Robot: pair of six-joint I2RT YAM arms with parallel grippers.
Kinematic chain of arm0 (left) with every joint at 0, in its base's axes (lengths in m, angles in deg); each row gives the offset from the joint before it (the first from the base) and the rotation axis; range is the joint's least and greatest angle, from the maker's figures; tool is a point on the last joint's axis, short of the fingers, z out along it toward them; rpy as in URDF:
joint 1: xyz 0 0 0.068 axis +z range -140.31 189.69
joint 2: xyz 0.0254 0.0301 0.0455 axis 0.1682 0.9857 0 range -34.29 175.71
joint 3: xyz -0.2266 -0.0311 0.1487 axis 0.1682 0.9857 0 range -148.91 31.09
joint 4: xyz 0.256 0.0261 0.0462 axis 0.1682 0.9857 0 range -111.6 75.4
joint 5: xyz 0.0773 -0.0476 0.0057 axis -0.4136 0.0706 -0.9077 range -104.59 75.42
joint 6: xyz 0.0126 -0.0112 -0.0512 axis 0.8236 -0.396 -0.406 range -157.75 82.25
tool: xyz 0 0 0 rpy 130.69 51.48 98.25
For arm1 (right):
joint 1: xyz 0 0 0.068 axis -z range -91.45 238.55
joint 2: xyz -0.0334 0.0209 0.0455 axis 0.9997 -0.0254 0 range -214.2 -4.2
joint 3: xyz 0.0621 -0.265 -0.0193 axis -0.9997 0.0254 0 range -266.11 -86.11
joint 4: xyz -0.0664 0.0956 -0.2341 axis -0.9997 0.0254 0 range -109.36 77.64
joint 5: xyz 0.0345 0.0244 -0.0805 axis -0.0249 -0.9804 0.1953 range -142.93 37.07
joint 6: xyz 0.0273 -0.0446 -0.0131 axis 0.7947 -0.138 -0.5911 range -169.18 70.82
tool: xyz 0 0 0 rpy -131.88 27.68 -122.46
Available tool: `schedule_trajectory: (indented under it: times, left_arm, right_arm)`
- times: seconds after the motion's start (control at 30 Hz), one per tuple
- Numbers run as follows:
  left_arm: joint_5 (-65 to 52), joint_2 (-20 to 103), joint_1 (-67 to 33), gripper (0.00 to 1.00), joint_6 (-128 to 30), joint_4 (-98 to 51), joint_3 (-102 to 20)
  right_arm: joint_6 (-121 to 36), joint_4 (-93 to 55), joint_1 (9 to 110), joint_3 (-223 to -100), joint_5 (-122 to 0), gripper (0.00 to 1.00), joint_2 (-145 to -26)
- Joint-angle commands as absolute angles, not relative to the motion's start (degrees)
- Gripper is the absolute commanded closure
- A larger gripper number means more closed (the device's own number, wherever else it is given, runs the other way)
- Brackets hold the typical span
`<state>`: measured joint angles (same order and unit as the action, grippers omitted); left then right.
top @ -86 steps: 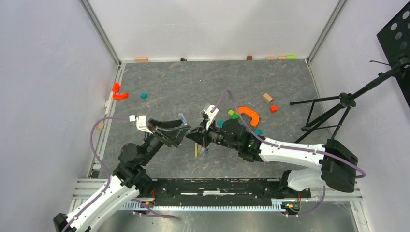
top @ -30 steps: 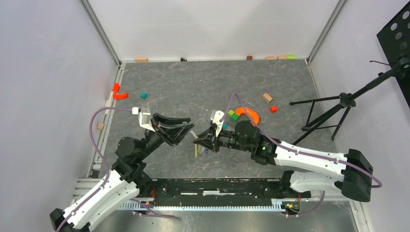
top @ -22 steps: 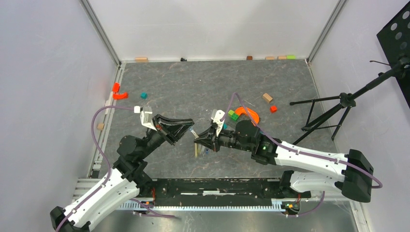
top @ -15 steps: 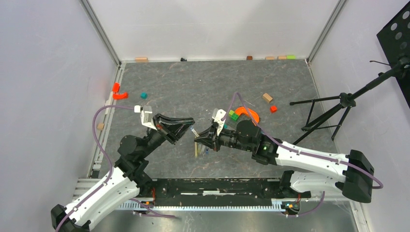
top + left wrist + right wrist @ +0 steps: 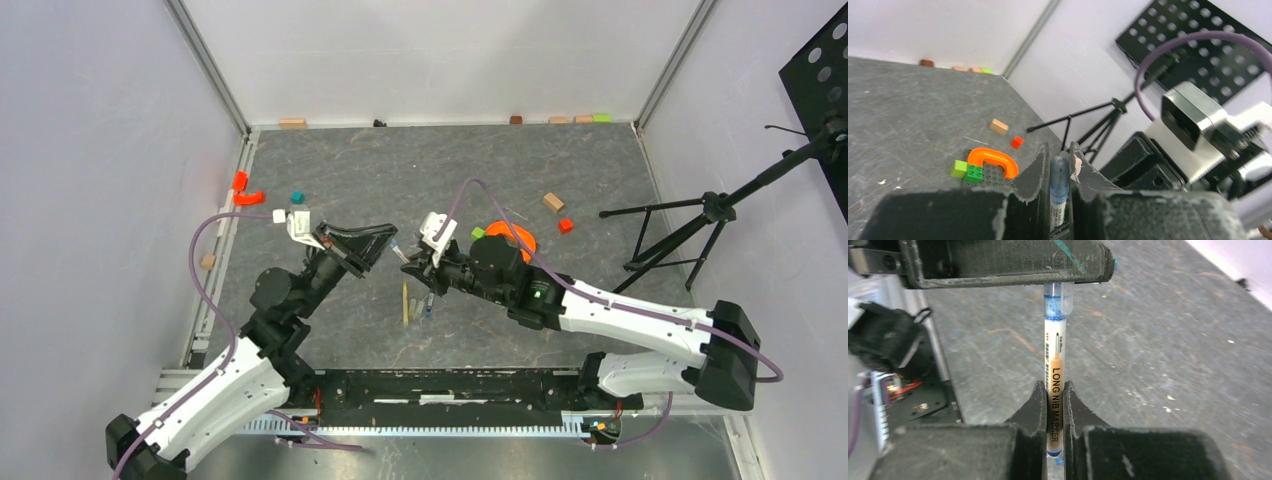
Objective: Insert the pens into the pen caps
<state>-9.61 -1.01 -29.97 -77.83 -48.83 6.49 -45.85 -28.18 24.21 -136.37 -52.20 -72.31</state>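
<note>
"LONG NIB MARKER" pen [image 5: 1055, 355] in right gripper [image 5: 1054, 387], cap [image 5: 1059, 177] in left gripper [image 5: 1059, 149]

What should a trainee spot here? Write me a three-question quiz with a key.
1. True or false: the right claw is shut on the marker.
2. Fill in: the pale yellow pen lies on the ____.
3. The left claw grips: A) nothing B) the bluish pen cap C) the pale yellow pen.
Key: 1 true; 2 table; 3 B.
</note>
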Motion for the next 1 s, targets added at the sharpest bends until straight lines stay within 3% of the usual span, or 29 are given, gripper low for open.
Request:
schedule_trajectory:
  times: [0.0,0.27,0.43,0.57,0.77,0.97]
  left_arm:
    - [-12.55,3.22,-30.66,0.98,-83.27,-41.77,4.34]
    - [-19.54,8.55,-30.66,0.98,-88.89,-34.50,-0.56]
    - [-17.50,11.93,-30.66,0.98,-91.34,-33.67,-1.97]
    - [-11.95,11.91,-30.66,0.98,-89.67,-41.64,1.23]
    - [-2.58,9.46,-30.66,0.98,-81.43,-46.32,3.78]
    - [14.63,10.00,-30.74,0.98,-80.04,-57.44,4.39]
  right_arm:
    - [-51.62,-31.98,24.44,-145.15,-44.62,1.00,-75.94]
    - [-58.22,-31.38,23.92,-149.53,-39.83,1.00,-81.64]
    - [-60.40,-32.11,23.68,-150.61,-39.20,1.00,-84.27]
    - [-56.23,-33.66,24.99,-150.46,-42.23,1.00,-83.42]
    - [-43.13,-44.23,34.73,-142.60,-65.42,1.00,-75.14]
    - [-26.20,-63.56,41.99,-136.48,-87.43,1.00,-72.20]
